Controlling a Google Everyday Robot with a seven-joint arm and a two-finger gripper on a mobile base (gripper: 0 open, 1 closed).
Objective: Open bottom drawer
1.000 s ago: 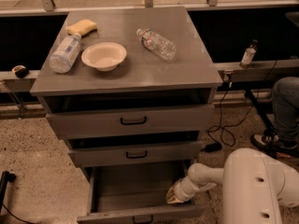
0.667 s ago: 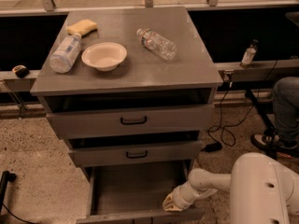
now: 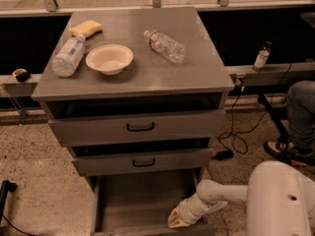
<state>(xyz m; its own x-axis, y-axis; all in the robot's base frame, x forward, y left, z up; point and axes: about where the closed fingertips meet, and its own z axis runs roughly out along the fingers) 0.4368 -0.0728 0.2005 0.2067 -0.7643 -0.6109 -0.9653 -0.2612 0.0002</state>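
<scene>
Grey metal bottom drawer (image 3: 140, 198) sits pulled out under the middle drawer (image 3: 143, 162), with its long side running left to right. The gripper (image 3: 179, 218) rests at its front right corner. I cannot tell if it is clamped on or loose. Since a moment ago, both have slid a bit nearer the camera.

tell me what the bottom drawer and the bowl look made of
Bottom drawer: grey metal by its look, matte, with a dull even sheen. Bowl: cream, likely plastic or paper; smooth, no gloss. Gripper, at the open drawer's front edge: pale, seemingly a soft covering; unsure.
</scene>
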